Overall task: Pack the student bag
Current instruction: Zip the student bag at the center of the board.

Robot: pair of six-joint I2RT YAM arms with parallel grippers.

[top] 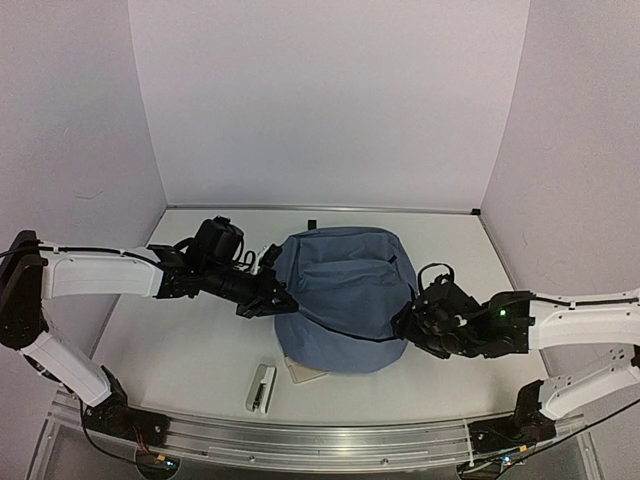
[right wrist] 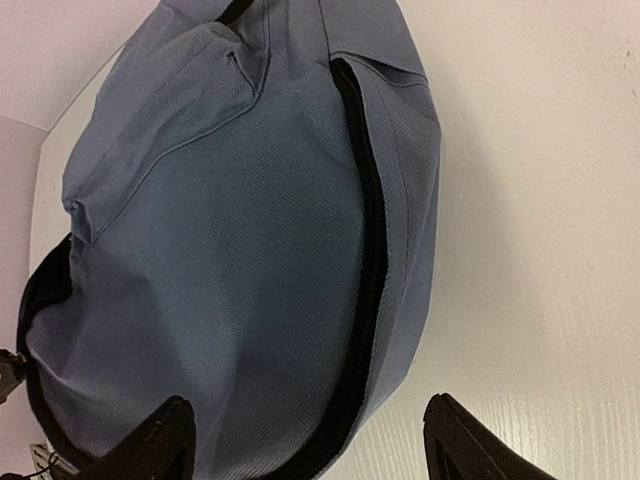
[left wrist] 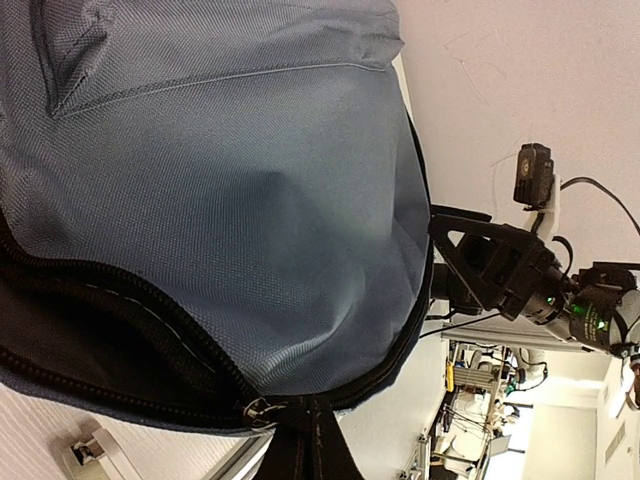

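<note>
While the student bag point(top: 340, 295) lies on the middle of the table point(top: 190, 350) with its zip partly undone, the left end effector point(top: 270, 297) sits pressed together at the bag's left edge beside that zip; whether it pinches fabric I cannot tell, and the right end effector point(right wrist: 305, 410) stands spread, straddling the bag's right rim

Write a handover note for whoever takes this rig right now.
Left gripper: shut, pinching the bag at its left zip edge.
Right gripper: open, fingers straddling the bag's right side.
The bag lies mid-table with its zip partly open; its contents are not visible.
Not yet packed: white item and beige item at the bag's near edge.
Left to do: load them and zip up.
</note>
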